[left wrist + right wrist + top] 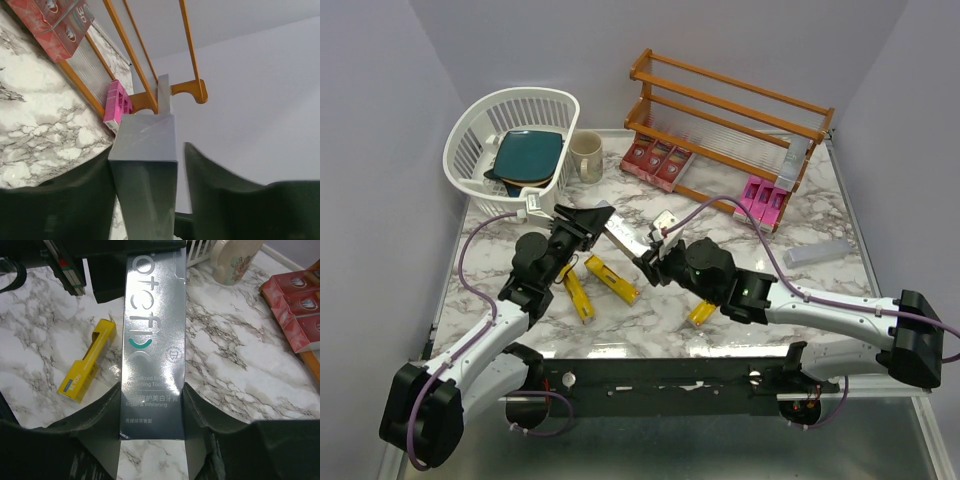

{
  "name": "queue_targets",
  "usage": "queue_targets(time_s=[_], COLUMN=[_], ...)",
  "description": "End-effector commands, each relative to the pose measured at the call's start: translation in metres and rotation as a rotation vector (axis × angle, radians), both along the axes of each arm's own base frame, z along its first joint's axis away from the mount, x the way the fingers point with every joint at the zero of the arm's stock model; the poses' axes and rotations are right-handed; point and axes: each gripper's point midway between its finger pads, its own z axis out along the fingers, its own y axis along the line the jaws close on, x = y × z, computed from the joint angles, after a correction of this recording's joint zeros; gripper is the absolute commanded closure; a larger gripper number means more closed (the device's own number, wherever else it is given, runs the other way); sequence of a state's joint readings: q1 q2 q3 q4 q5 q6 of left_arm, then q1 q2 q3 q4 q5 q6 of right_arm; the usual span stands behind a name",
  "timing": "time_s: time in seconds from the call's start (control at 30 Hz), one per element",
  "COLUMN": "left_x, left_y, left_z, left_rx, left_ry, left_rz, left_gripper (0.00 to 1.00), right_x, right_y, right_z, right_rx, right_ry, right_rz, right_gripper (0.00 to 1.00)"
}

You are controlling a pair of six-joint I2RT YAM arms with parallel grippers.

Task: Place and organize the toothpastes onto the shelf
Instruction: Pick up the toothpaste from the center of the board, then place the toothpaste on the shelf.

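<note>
Both arms bend in over the middle of the marble worktop (pixel 640 325) and meet there. The left end effector (pixel 595 222) reaches in from the left, and the right end effector (pixel 650 262) reaches in from the right. The right one pinches one end of a silver box (pixel 625 238) while the left one opens to let go of the other end, and the box hangs between them above the worktop. From above, the box's long side runs from the far left down to the near right. The right wrist view shows its shiny printed top with big letters, and its far end points toward the mug (pixel 235 257). A yellow box (pixel 87 362) lies flat beside it. The left wrist view looks along the box from the other end, and there it points at the right end of the shelf (pixel 130 50), near the pink boxes (pixel 117 102). Only the top view shows the whole shelf (pixel 740 85) at the back. Red boxes (pixel 658 160) sit on its lowest step. A second silver box (pixel 817 253) lies alone on the right.
</note>
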State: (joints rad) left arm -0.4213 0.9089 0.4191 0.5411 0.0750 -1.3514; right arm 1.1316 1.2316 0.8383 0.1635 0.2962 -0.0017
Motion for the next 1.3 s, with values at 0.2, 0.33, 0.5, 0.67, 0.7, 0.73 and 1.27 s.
queue_targets(time_s=[0.2,0.33,0.5,0.67,0.7,0.73,1.27], left_x=[0.006,-0.006,-0.043,-0.077,-0.081,-0.083,-0.072], left_y=[0.046,0.091,0.134,0.161,0.166,0.172,0.175], left_z=[0.021,0.019,0.05,0.077,0.079,0.079,0.038], left_rx=[0.219,0.443,0.619,0.805,0.839,0.891,1.002], left_ry=[-0.063,0.001,-0.064,-0.149,-0.156,-0.157,-0.134], left_rz=[0.219,0.38,0.497,0.532,0.546,0.559,0.526], left_gripper=[0.01,0.01,0.01,0.01,0.01,0.01,0.01], right_x=[0.021,0.043,0.079,0.127,0.135,0.148,0.25], right_y=[-0.032,-0.057,-0.091,-0.139,-0.148,-0.164,-0.263], right_z=[0.02,0.013,-0.002,0.005,0.008,0.002,0.016], right_rx=[-0.01,-0.076,-0.148,-0.149,-0.142,-0.155,-0.095], right_ry=[0.017,0.042,0.134,0.169,0.168,0.178,0.151], right_rz=[-0.23,-0.37,-0.552,-0.783,-0.826,-0.885,-1.279], right_gripper=[0.69,0.69,0.7,0.7,0.7,0.69,0.7])
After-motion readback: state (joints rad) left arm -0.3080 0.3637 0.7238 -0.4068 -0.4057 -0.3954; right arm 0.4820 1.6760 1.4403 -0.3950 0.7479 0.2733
